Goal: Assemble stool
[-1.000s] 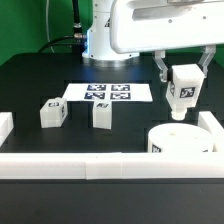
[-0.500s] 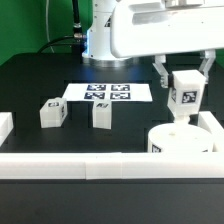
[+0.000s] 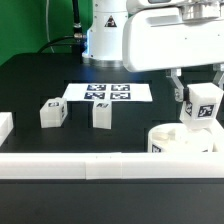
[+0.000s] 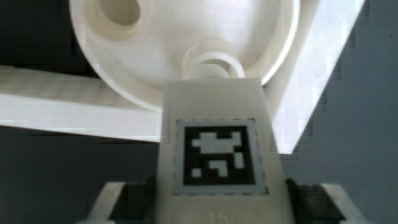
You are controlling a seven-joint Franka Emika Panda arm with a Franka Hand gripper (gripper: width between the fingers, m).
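At the exterior view's left edge a short stub of border rail lies on the dark table, and a long front rail runs along the near side. Next come two loose stool legs, one near the rail stub and the other just to its right. They stand apart from each other, with the marker board flat on the table behind them. Further right the round stool seat sits in the corner by the front rail. Above the seat hangs the held leg, which the jaws grip tightly by its upper part. The coming move turns on how this leg lies relative to the seat. Its long axis is near upright with a slight lean, its lower end points straight down at the seat's top face, and the seat lies directly below the jaws. From the exterior view alone it cannot be told whether the leg's tip has met the seat or which socket it faces. The wrist view answers part of that. It looks along the tagged face of the held leg, with the fingers pressed on either side. There the far end appears lined up with a round socket in the seat, while a second socket stays open further off. The next step is probably to press and seat the leg, which calls for keeping it square to the hole. The loose legs and the marker board do not appear in the wrist view.
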